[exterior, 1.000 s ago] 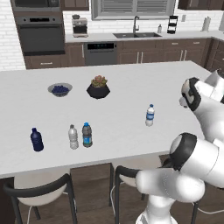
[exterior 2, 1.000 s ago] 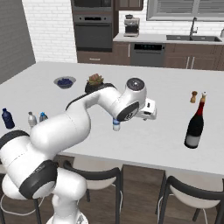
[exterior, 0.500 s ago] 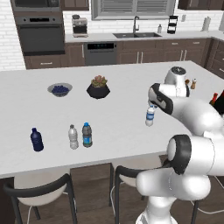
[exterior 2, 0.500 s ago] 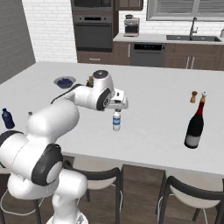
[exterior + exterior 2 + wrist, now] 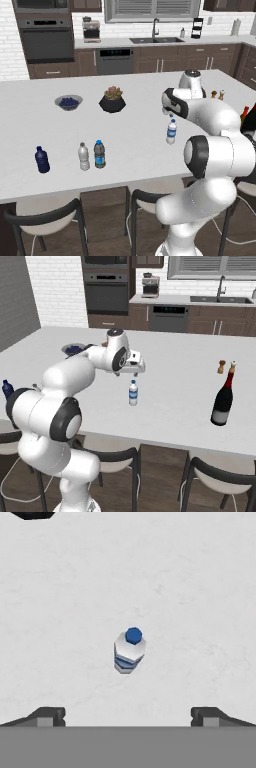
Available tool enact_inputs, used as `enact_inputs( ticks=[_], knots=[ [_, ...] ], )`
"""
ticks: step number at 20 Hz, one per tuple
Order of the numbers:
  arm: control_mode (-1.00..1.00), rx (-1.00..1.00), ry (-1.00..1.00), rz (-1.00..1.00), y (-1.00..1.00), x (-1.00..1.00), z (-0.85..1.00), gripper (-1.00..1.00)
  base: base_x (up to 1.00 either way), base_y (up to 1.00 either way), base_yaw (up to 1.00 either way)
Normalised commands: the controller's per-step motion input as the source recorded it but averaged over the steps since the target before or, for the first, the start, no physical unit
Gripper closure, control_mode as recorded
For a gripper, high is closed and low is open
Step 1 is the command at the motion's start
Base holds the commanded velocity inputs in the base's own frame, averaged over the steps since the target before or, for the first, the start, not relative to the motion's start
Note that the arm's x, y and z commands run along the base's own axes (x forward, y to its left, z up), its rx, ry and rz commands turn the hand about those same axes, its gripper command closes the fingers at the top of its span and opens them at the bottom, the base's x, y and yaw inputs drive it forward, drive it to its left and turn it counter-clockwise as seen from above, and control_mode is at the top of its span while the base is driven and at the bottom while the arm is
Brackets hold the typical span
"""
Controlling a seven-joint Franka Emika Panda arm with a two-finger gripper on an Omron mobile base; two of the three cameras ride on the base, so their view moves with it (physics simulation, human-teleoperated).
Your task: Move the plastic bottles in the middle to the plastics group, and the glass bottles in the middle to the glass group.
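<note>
Over the white island counter (image 5: 125,130) the gripper (image 5: 128,714) hovered, fingers wide apart and empty, the blue-capped water bottle (image 5: 129,650) standing upright at twelve o'clock from its tips, so this looked like the approach: descend and close next.

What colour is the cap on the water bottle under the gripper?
Blue; the water bottle shows it best in the hand view.

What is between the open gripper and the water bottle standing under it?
Nothing: in the hand view, the water bottle stands alone on the bare white counter.
</note>
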Motion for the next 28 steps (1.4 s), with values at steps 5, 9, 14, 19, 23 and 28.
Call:
enact_inputs(
  ticks=[5,9,14,19,23,28],
  knots=[
    [-1.00,0.00,0.06,0.00,0.01,0.00,-0.38,-1.00,0.00,0.00,0.00],
    [-1.00,0.00,0.01,0.00,0.08,0.18,-0.56,-1.00,0.00,0.00,0.00],
    [-1.00,0.05,-0.02,0.00,0.00,0.22,-0.20,-1.00,0.00,0.00,0.00],
    [-1.00,0.02,-0.10,0.00,0.00,0.13,-0.06,-1.00,0.00,0.00,0.00],
    [-1.00,0.00,-0.09,0.00,0.00,0.15,-0.08,-1.00,0.00,0.00,0.00],
    [-1.00,0.00,-0.01,0.00,0.00,0.05,-0.14,-1.00,0.00,0.00,0.00]
  ],
)
